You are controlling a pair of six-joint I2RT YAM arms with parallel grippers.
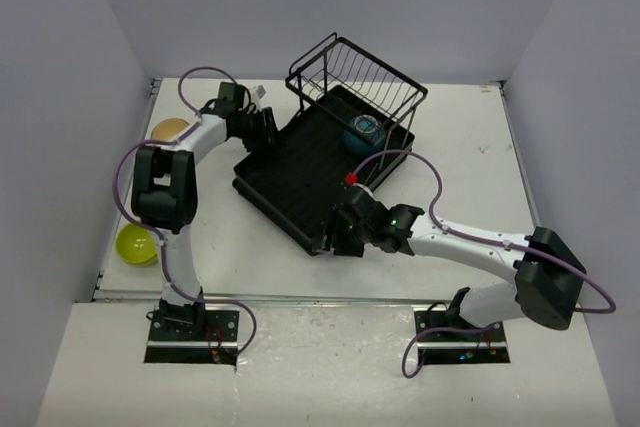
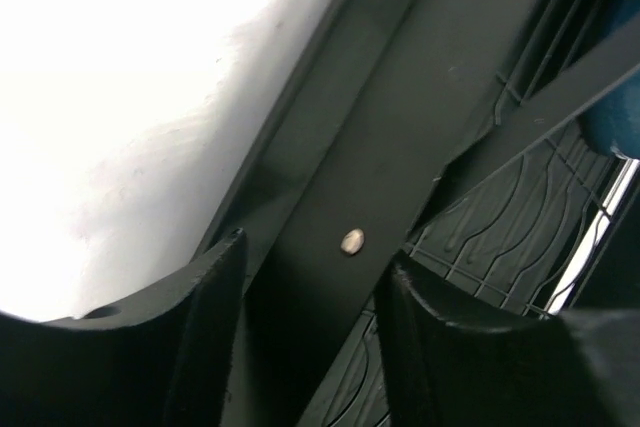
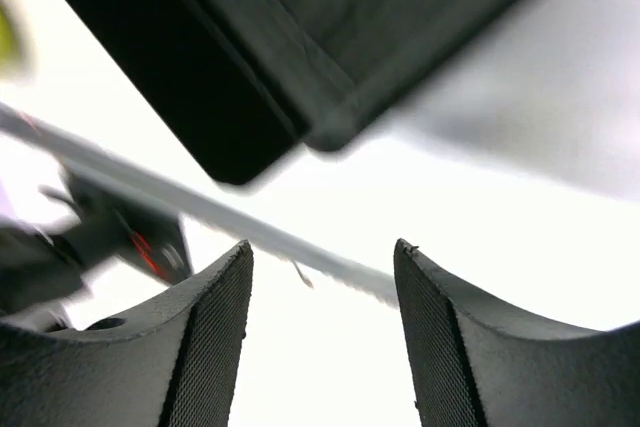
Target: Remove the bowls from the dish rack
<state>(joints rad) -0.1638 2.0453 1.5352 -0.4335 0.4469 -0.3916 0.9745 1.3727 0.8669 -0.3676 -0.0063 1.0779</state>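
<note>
The black dish rack lies at the middle of the table, its wire basket at the far right end. A dark blue bowl sits in the rack under the basket; its edge shows in the left wrist view. A cream bowl and a lime bowl rest on the table at the left. My left gripper is open at the rack's far left rim, fingers straddling it. My right gripper is open and empty by the rack's near corner.
White walls close in the table on three sides. The left arm's elbow hangs between the two bowls on the left. The table's near edge runs below the right gripper. Cables loop over both arms.
</note>
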